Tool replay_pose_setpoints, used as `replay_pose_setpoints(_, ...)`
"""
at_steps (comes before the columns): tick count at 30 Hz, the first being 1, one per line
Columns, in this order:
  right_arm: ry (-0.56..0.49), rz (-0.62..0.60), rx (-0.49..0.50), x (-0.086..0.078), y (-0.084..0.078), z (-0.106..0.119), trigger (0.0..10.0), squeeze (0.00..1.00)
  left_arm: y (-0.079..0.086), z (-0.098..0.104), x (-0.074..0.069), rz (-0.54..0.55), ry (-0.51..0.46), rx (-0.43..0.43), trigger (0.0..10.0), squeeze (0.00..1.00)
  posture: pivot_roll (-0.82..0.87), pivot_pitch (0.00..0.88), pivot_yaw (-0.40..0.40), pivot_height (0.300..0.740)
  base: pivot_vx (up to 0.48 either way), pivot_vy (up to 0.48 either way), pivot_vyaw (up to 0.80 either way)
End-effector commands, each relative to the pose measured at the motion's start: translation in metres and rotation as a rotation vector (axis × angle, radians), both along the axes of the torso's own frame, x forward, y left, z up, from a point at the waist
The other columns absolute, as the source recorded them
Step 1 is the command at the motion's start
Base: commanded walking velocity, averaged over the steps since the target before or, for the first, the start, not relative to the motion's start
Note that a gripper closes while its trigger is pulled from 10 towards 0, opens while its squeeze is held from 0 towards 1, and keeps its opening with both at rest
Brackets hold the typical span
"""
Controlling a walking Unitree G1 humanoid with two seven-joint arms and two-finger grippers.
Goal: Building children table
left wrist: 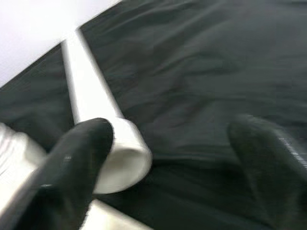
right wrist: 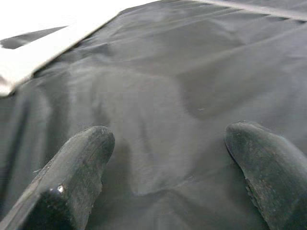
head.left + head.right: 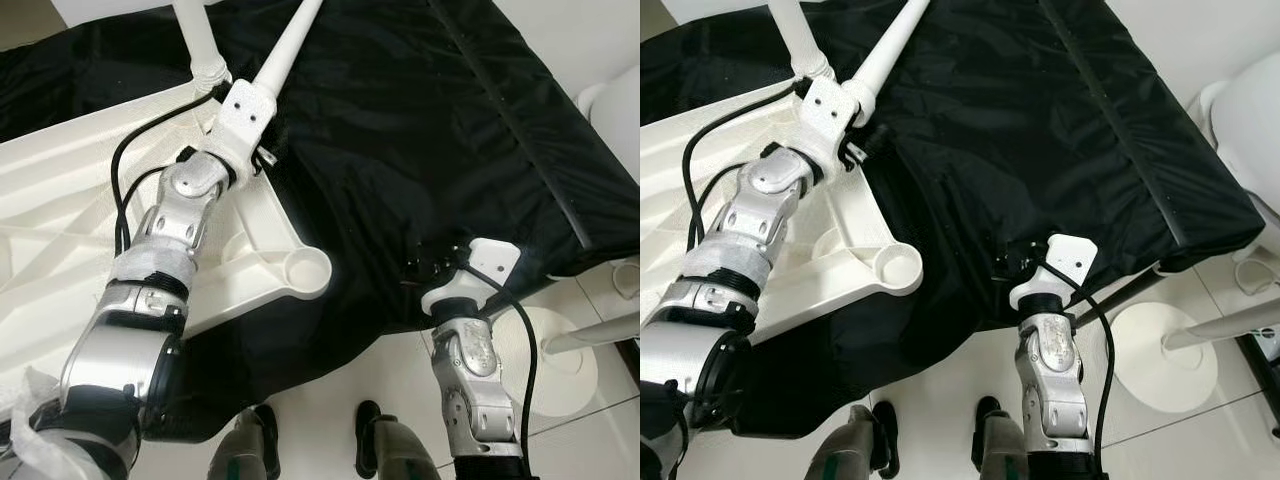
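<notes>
The white children table top (image 3: 60, 190) lies upside down on a black cloth (image 3: 420, 120), and its round corner socket (image 3: 305, 270) is empty. One white leg (image 3: 200, 40) stands in a far socket. A second white leg (image 3: 290, 45) lies slanted across the cloth. My left gripper (image 1: 168, 158) is open at that leg's near end (image 1: 122, 153), which touches one black finger (image 1: 72, 163). My right gripper (image 2: 168, 163) hovers open just above the cloth near its front edge, holding nothing; in the head view its wrist (image 3: 475, 280) is there.
A white round base with a pole (image 3: 560, 370) stands on the tiled floor at the right. A white rounded object (image 3: 615, 95) sits past the cloth's right edge. My feet (image 3: 370, 450) are at the cloth's front edge.
</notes>
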State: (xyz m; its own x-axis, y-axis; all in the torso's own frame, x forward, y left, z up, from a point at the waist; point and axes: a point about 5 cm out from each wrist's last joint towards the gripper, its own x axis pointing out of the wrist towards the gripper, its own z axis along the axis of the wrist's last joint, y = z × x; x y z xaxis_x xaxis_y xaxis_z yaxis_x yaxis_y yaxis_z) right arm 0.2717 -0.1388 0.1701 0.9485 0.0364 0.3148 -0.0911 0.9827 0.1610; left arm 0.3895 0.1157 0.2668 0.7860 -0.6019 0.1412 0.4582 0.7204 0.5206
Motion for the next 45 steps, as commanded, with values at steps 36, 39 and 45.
replay_pose_setpoints(36, -0.148, 0.270, 0.097, -0.028, 0.008, 0.054, 10.0, 0.00, 0.039, 0.015, 0.025, 0.591, -0.206, 0.087, 10.0, 0.00, -0.05, 0.266, 0.068, 0.740, 0.000, 0.000, 0.00)
replay_pose_setpoints(39, -0.148, 0.276, 0.098, -0.030, 0.008, 0.056, 10.0, 0.00, 0.039, 0.016, 0.026, 0.604, -0.216, 0.090, 10.0, 0.00, -0.05, 0.266, 0.068, 0.740, 0.000, 0.000, 0.00)
replay_pose_setpoints(45, -0.123, 0.268, 0.096, -0.036, 0.006, 0.052, 10.0, 0.00, 0.036, 0.023, 0.028, 0.661, -0.245, 0.096, 10.0, 0.00, -0.06, 0.294, 0.084, 0.740, 0.000, 0.000, 0.00)
